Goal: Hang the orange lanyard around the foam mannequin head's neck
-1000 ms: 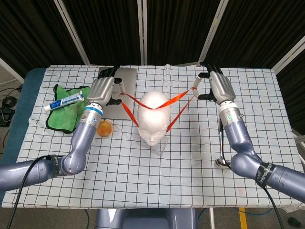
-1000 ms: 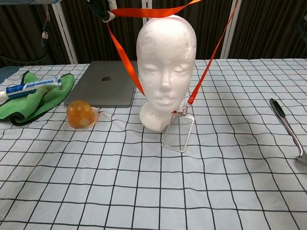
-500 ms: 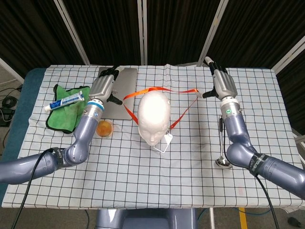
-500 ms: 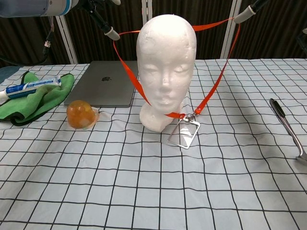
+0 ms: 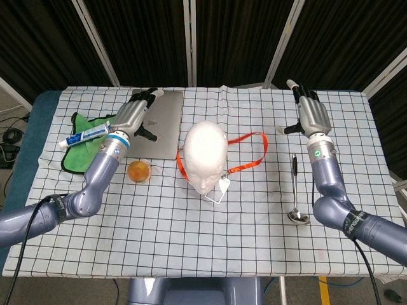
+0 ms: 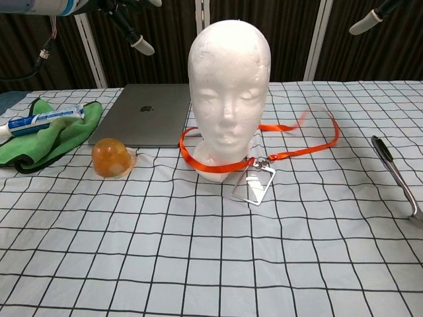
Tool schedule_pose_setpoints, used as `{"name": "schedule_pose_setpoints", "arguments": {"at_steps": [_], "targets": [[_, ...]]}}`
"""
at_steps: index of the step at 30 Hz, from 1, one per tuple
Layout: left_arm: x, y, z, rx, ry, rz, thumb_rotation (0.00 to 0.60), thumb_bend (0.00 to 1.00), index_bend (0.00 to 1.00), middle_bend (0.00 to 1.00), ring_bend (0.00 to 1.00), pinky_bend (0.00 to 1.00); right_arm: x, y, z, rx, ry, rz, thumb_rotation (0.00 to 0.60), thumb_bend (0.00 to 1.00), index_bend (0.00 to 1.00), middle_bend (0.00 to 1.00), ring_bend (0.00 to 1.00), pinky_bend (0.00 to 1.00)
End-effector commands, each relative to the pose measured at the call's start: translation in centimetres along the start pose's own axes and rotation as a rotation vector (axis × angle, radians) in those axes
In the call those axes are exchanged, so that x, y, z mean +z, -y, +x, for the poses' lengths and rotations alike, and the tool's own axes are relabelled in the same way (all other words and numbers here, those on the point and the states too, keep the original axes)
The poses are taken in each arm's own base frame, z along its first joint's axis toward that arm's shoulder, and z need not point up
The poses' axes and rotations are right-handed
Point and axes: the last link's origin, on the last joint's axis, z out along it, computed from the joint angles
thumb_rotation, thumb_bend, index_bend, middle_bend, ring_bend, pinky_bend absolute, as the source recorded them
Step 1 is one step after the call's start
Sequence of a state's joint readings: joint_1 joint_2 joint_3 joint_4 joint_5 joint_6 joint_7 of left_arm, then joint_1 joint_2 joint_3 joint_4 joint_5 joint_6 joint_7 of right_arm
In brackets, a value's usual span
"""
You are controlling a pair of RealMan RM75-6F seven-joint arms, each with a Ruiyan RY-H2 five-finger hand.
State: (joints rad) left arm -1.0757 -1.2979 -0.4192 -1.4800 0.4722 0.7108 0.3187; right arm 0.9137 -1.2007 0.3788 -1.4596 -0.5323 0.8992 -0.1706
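The white foam mannequin head (image 5: 205, 147) (image 6: 229, 79) stands upright mid-table. The orange lanyard (image 5: 253, 161) (image 6: 310, 148) lies looped around its neck base, its slack spread out on the cloth to the head's right. The clear badge holder (image 5: 220, 189) (image 6: 254, 184) lies flat in front of the neck. My left hand (image 5: 135, 114) hovers over the laptop with fingers spread and nothing in it. Near the far right edge my right hand (image 5: 311, 114) is raised, fingers extended and empty. The chest view shows the left hand's fingers and wrist and only fingertips (image 6: 365, 24) of the right.
A grey laptop (image 5: 161, 125) (image 6: 147, 121) lies behind the head on the left. An orange jelly cup (image 5: 140, 170) (image 6: 110, 157) sits beside it. A toothpaste tube (image 5: 88, 134) rests on a green cloth (image 5: 84, 154) at far left. A metal spoon (image 5: 296, 190) (image 6: 397, 177) lies at right.
Both hands released the lanyard and drew outward. The strap dropped from the head's sides onto the table around the neck.
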Motion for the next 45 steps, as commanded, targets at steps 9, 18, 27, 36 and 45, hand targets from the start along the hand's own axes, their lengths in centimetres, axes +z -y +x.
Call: {"name": "schedule_pose_setpoints", "arguments": {"at_steps": [9, 18, 27, 36, 45], "targets": [[-2.9, 2.1, 1.3, 0.029, -0.016, -0.023, 0.6, 0.0, 0.0, 0.0, 0.0, 0.0, -2.5, -2.2, 0.8, -0.086, 0.01, 0.008, 0.6, 0.13, 0.03, 0.0, 0.0, 0.0], [-9.8, 7.3, 2.1, 0.25, -0.233, 0.0, 0.6, 0.0, 0.0, 0.0, 0.0, 0.0, -7.5, -7.3, 0.8, -0.241, 0.069, 0.03, 0.6, 0.61, 0.06, 0.0, 0.0, 0.0], [-16.8, 10.8, 0.4, 0.327, -0.278, 0.084, 0.6, 0.0, 0.0, 0.0, 0.0, 0.0, -13.3, -10.5, -2.1, -0.362, 0.208, 0.157, 0.6, 0.77, 0.11, 0.05, 0.0, 0.0], [-22.0, 13.1, -2.0, 0.339, -0.304, 0.17, 0.6, 0.0, 0.0, 0.0, 0.0, 0.0, -16.4, -9.2, -7.4, -0.351, 0.427, 0.344, 0.6, 0.99, 0.14, 0.11, 0.0, 0.07], [-23.4, 14.9, -3.9, 0.358, -0.293, 0.225, 0.6, 0.0, 0.0, 0.0, 0.0, 0.0, -16.1, -5.9, -12.1, -0.372, 0.556, 0.467, 0.6, 1.0, 0.14, 0.11, 0.01, 0.08]]}}
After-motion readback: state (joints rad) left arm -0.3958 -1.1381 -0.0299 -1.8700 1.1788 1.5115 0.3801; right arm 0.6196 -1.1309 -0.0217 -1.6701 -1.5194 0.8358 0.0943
